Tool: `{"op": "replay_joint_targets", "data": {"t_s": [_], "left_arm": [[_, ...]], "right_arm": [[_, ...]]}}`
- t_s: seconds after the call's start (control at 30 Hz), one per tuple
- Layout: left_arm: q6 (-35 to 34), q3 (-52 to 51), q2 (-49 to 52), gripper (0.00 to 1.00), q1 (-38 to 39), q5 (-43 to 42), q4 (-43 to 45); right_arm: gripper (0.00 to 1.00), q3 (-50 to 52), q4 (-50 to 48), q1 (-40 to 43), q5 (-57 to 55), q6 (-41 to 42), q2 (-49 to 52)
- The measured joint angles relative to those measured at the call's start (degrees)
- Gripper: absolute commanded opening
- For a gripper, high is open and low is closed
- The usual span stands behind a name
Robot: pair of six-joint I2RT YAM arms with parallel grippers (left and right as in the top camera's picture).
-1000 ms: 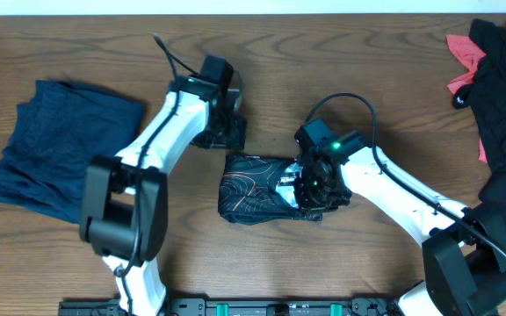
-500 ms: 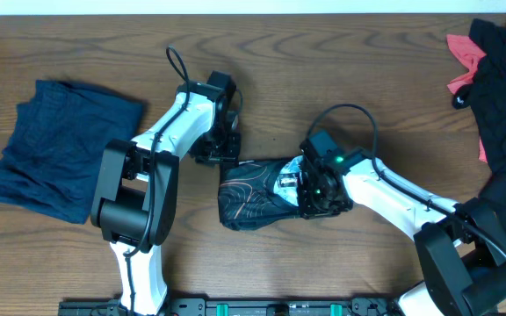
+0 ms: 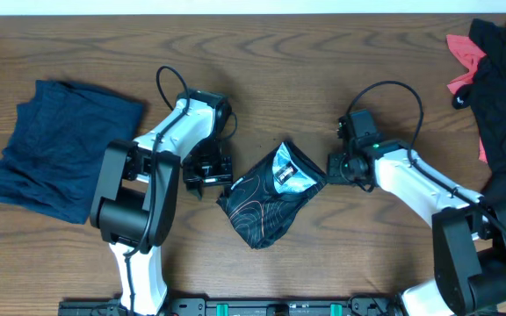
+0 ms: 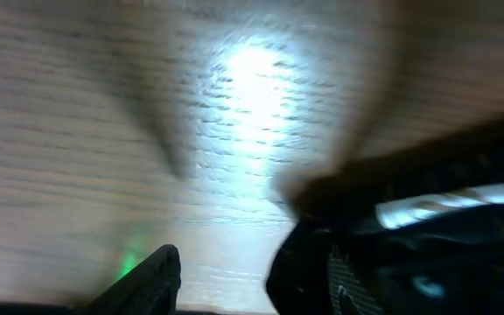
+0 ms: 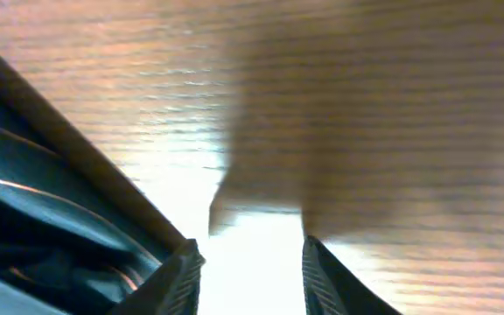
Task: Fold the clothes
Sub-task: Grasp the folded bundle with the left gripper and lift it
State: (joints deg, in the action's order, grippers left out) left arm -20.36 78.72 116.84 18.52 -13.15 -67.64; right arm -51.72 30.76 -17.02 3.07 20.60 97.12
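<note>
In the middle of the wooden table [image 3: 323, 70] lies the black jersey [image 3: 269, 200], bunched into a lopsided folded bundle, set askew with one corner pointing to the far edge. Thin orange contour lines run across its cloth, and a pale, shiny patch shows on top near that corner; I can't read any lettering from here.

The left gripper [image 3: 207, 186] sits low just beside the jersey, on the side facing the navy garment [image 3: 60, 149]. Its fingers are spread with a corner of the jersey between them. The left wrist view is blurred, but the left gripper [image 4: 226, 282] shows bare wood in part of its gap, and the jersey [image 4: 444, 236] crowds against one finger. Whether cloth and finger actually touch I can't tell.

On the opposite side of the jersey, the right gripper [image 3: 330, 168] hangs close to the bundle's upper edge. In its own camera the right gripper [image 5: 248, 271] has its fingers apart over bare wood, holding nothing, with the jersey [image 5: 42, 227] just off to one side.

The navy garment lies flat and rumpled, well apart from the jersey beyond the left arm. Far from the jersey on the other side, at the table's edge, a plain black garment [image 3: 503, 132] is heaped, with a coral piece [image 3: 464, 66] peeking from under it.
</note>
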Motion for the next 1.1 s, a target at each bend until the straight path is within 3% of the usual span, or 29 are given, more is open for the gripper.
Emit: {"op": "replay_joint_targets", "data": {"t_s": [0.07, 0.2, 0.33, 0.57, 0.7, 0.97, 1.0, 1.03, 1.07, 1.1], "left_arm": [[-0.6, -0.1, -2.2, 0.64, 0.0, 0.3, 2.3], [0.8, -0.1, -9.2, 0.99, -0.4, 2.8, 11.4], [9.8, 0.6, -14.8, 0.98, -1.1, -2.2, 19.7], [26.1, 1.0, -11.5, 0.98, -0.9, -17.9, 20.9], [30.8, 1.0, -4.1, 0.98, -0.9, -24.0, 22.2], [33.6, 1.0, 3.2, 1.0, 0.1, -32.0, 25.5], [33.8, 1.1, 3.5, 0.92, 0.6, -32.8, 25.8], [33.8, 1.3, 3.9, 0.77, 1.2, -33.7, 25.8], [33.9, 1.4, 4.4, 0.41, 1.7, -34.2, 26.1], [34.0, 1.6, 5.0, 0.19, 2.3, -34.4, 26.3]], "right_arm": [[0.46, -1.2, 2.6, 0.4, -0.2, -1.2, 0.0], [0.53, -3.7, 7.3, 0.9, -0.8, -3.2, 0.0], [0.57, -4.2, 8.5, 1.1, -1.4, -4.0, 0.0], [0.58, -4.2, 10.3, 1.2, -1.6, -4.4, 0.0], [0.58, -4.2, 11.5, 1.2, -1.5, -4.5, 0.0], [0.58, -4.2, 11.6, 1.2, -1.5, -4.5, 0.0], [0.58, -4.2, 11.6, 1.2, -1.5, -4.5, 0.0], [0.58, -4.2, 11.7, 1.2, -1.5, -4.5, 0.0], [0.58, -4.2, 11.7, 1.2, -1.5, -4.5, 0.0], [0.58, -4.2, 11.8, 1.2, -1.5, -4.5, 0.0]]}}
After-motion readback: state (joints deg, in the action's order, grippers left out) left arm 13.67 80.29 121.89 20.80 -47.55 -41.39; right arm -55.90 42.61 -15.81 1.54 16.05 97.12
